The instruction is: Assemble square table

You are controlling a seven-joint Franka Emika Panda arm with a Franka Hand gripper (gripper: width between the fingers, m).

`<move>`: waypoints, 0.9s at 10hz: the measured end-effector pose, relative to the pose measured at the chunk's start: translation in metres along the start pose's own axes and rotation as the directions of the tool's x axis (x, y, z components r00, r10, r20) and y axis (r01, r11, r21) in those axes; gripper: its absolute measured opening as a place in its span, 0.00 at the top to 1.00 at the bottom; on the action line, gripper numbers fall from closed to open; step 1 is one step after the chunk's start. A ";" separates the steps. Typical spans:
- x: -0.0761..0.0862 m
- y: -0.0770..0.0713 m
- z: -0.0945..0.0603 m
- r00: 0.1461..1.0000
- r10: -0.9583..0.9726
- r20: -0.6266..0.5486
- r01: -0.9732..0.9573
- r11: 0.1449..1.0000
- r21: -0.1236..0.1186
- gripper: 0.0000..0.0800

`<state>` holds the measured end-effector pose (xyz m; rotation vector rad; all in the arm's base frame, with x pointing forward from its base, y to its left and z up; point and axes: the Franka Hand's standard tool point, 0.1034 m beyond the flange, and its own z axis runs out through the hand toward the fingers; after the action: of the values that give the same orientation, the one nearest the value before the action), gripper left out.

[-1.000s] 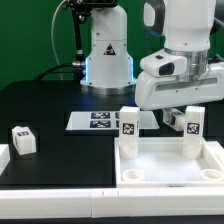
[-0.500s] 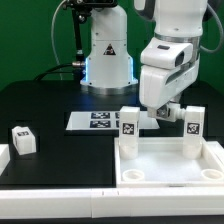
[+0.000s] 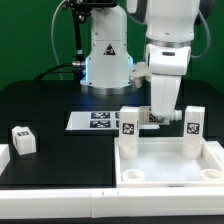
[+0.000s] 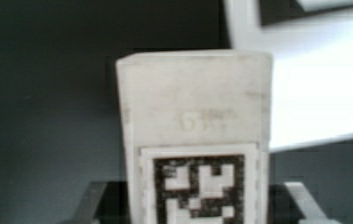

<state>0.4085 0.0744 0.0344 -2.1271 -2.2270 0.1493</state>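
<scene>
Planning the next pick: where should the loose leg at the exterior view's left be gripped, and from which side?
Probably from straight above, closing on two opposite side faces of the loose leg. It is a short, flat-sided block sitting alone on the black table, with free room around it, so parallel faces are reachable from the top.

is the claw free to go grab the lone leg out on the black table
Probably not yet: the claw looks shut on another leg, which fills the wrist view. Otherwise the lone leg stands by itself and looks open from above.
</scene>
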 end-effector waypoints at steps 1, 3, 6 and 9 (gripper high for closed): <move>0.000 -0.002 0.001 0.999 -0.052 0.002 0.052 0.998 -0.017 0.64; -0.005 -0.002 0.002 0.990 -0.139 0.016 0.140 0.990 -0.013 0.64; -0.016 -0.002 0.003 0.893 -0.447 0.045 0.448 0.894 0.000 0.64; -0.020 -0.008 0.009 0.734 -0.679 0.028 0.679 0.734 0.024 0.64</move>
<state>0.4004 0.0538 0.0264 -1.1601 -2.8365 0.1557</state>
